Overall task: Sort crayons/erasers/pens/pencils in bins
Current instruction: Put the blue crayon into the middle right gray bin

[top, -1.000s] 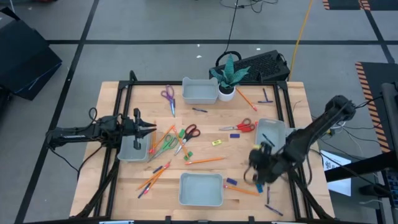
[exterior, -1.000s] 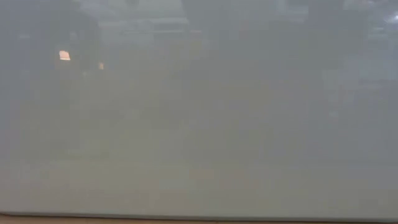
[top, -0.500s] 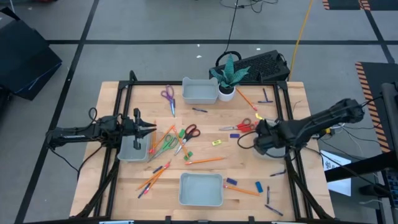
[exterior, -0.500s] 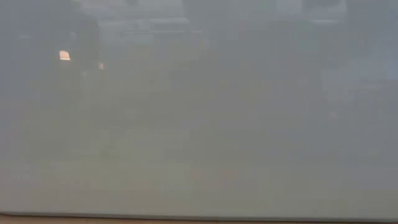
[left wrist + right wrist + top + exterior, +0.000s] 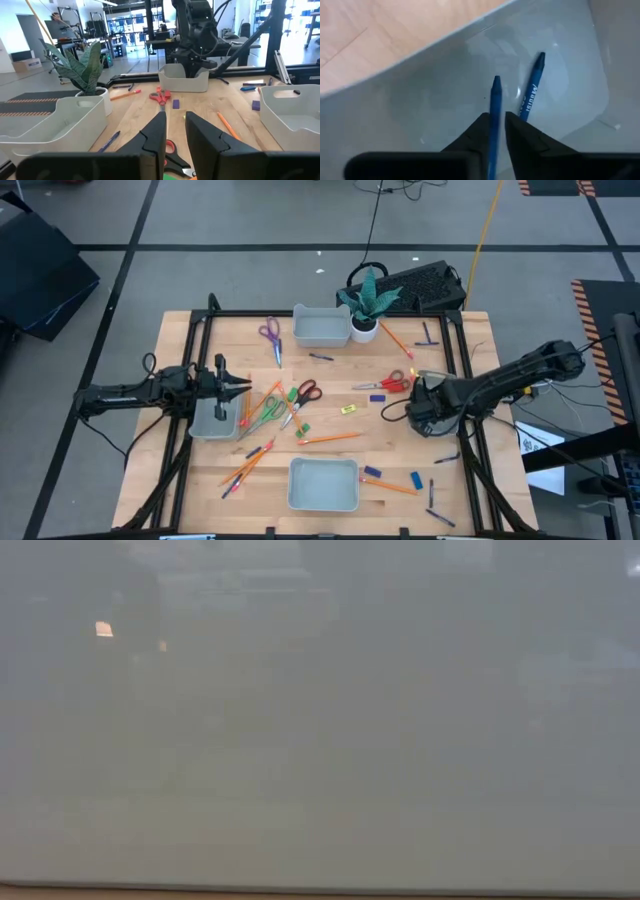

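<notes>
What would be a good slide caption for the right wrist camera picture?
Right gripper holds a blue crayon over a grey bin, where another blue crayon lies.

A light wooden table top (image 5: 330, 415) framed by black metal rails (image 5: 440, 313) stands on a grey concrete floor (image 5: 250, 220) marked with dark lines. Beyond the table's far edge lies a black keyboard-like slab (image 5: 425, 280), and a yellow cable (image 5: 483, 225) runs across the floor. A black cart (image 5: 35, 275) sits at the left. The left wrist view looks into a bright workshop — tall windows (image 5: 127, 25), black metal frames (image 5: 272, 30), cluttered benches (image 5: 35, 62). The low view is only grey haze.
</notes>
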Controlling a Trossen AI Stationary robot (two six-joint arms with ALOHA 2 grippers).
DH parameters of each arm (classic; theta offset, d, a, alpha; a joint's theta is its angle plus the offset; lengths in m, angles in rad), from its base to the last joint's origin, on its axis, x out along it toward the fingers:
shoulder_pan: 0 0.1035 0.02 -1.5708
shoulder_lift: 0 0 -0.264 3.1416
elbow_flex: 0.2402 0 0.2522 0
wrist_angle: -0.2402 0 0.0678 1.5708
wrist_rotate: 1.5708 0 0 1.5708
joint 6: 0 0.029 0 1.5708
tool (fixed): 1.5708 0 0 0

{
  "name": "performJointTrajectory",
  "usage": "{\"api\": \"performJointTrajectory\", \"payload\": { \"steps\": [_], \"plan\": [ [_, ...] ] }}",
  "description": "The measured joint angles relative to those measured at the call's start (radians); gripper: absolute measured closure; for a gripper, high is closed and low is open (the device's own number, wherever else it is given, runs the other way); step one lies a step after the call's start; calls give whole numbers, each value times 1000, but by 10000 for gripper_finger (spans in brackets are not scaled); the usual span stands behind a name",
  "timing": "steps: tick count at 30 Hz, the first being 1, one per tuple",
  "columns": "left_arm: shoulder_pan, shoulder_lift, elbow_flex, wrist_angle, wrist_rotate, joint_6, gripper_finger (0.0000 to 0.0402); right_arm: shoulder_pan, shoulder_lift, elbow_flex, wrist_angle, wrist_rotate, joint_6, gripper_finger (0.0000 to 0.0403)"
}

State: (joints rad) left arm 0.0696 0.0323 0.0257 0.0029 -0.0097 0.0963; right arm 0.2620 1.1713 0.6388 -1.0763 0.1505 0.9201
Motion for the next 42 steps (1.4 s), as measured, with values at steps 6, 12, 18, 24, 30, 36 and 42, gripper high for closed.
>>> {"api": "performJointTrajectory", "payload": {
  "steps": [6, 12, 18, 24, 30, 36, 42],
  "plan": [
    [0, 0, 0, 0, 0, 0, 325, 51, 0, 41, 6, 6, -30, 301],
    [0, 0, 0, 0, 0, 0, 325, 159, 13, 199, 4, 44, -81, 303],
    [0, 0, 0, 0, 0, 0, 325, 341, 143, 406, 45, 111, -130, 306],
    [0, 0, 0, 0, 0, 0, 325, 518, 357, 562, 89, 107, -252, 307],
    [0, 0, 0, 0, 0, 0, 325, 645, 443, 554, 15, 25, -193, 307],
    [0, 0, 0, 0, 0, 0, 325, 689, 440, 413, -29, -96, -77, 307],
    [0, 0, 0, 0, 0, 0, 325, 683, 439, 279, -1, -189, -102, 307]
  ]
}}
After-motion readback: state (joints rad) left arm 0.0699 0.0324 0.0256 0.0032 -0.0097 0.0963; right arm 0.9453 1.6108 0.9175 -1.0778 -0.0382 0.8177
